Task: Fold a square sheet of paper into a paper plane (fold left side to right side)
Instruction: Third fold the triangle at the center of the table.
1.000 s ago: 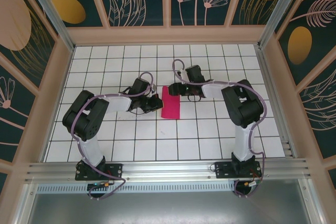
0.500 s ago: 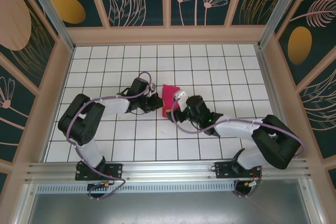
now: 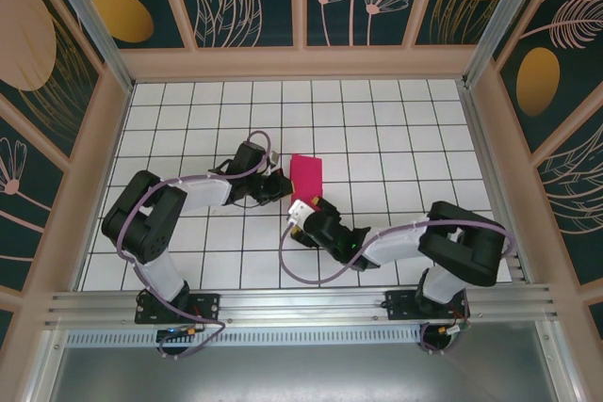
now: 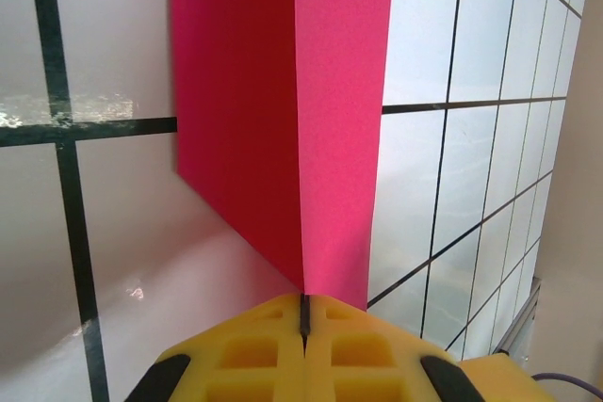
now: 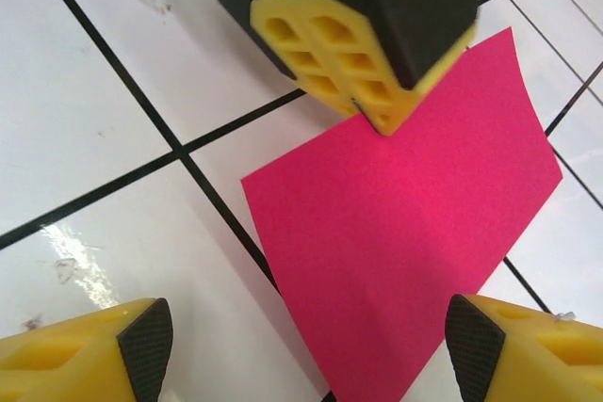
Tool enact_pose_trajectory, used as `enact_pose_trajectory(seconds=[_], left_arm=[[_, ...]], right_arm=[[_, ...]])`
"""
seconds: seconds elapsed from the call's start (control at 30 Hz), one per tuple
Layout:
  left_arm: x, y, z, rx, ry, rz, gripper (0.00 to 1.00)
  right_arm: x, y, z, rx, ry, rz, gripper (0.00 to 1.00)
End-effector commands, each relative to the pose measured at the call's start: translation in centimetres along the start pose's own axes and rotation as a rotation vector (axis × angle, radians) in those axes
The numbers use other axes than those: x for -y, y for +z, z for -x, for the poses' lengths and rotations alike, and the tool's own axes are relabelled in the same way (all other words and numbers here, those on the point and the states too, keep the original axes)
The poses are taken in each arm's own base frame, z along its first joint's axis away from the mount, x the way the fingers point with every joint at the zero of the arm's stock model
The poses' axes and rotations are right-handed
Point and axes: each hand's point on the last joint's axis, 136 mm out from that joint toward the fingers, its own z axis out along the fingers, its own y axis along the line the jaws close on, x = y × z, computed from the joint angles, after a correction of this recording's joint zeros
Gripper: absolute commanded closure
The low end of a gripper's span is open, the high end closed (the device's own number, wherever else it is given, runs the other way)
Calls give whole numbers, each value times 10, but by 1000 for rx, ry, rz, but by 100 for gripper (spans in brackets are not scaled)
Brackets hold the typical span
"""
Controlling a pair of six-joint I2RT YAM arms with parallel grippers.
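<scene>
We see a magenta-pink paper sheet (image 3: 307, 176), folded into a narrow rectangle, near the middle of the white desk with black grid lines (image 3: 396, 138). The fingers of the left arm (image 3: 284, 186) meet its left edge from the side. The fingers of the right arm (image 3: 305, 209) are just at its near end, and this arm lies low across the desk.

Over the last second the right arm (image 3: 405, 237) swings off the far right of the sheet (image 3: 307, 174), where it reached in across the counter (image 3: 188, 138). It comes round to the near side, elbow now low by the near edge. The right gripper (image 3: 309, 206) goes from the sheet's far right corner to its near end, pointing away from the bases, jaws slightly wider than before. Top view: less of the sheet's near end shows, as the gripper now overlaps it. The left arm (image 3: 151, 218) elbow shifts slightly nearer and to the left.
</scene>
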Motion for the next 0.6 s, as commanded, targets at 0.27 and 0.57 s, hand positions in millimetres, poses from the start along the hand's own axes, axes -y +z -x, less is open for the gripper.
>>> enact_pose_trajectory(seconds=[0.27,0.57], left_arm=[[10,-3,-2,5,7,-32,100],[6,-1,-3,1,8,-20,100]], right_arm=[[12,19,33,57,-83,-140,23],[13,16,36,66,-77,-139,56]])
